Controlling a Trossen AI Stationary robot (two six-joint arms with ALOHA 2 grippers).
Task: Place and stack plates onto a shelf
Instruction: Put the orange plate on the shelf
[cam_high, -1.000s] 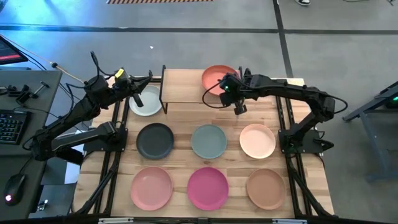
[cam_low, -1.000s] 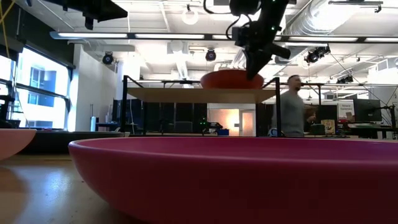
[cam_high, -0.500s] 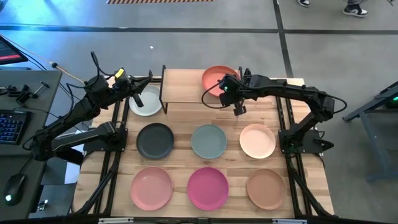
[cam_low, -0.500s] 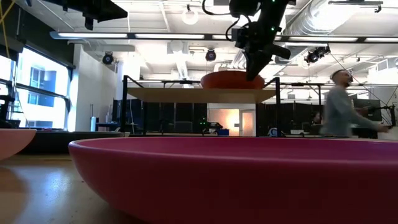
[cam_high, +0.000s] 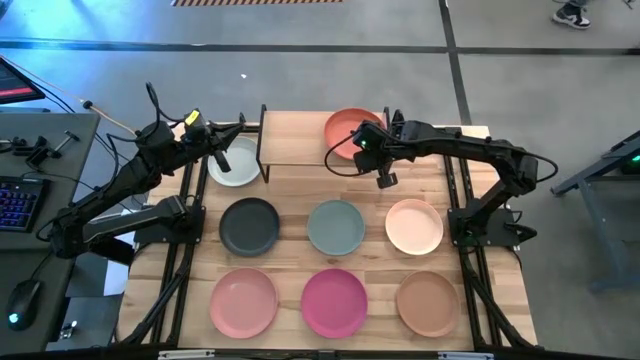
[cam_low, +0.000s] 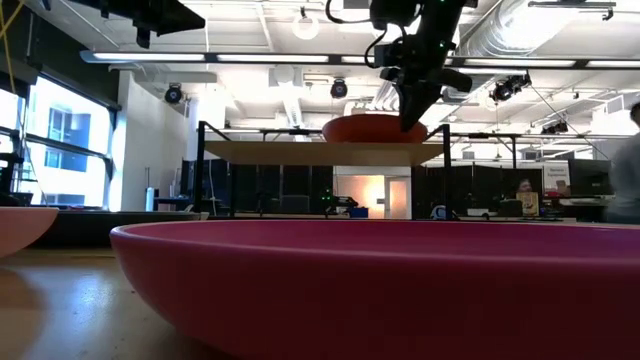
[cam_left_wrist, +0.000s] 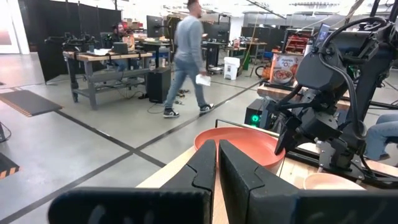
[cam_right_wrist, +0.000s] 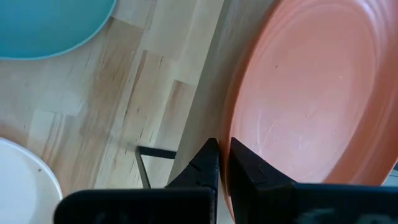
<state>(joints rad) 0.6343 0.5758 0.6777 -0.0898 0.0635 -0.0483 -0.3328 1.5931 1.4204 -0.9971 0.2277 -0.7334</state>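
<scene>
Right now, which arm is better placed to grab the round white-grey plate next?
Left. The left gripper hovers over the round white-grey plate, while the right gripper sits by the terracotta plate on the wooden shelf.

Terracotta plate (cam_high: 348, 127) on light-wood shelf (cam_high: 292, 142); magenta plate (cam_high: 334, 302) below.

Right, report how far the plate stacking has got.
Done: the terracotta plate sits on the shelf, at its right end. In hand: the right hand hangs beside that plate's near rim, fingers closed and gripping it; the left hand is over the white-grey plate, closed and empty. Left: seven plates lie on the table, and nothing is stacked.
</scene>
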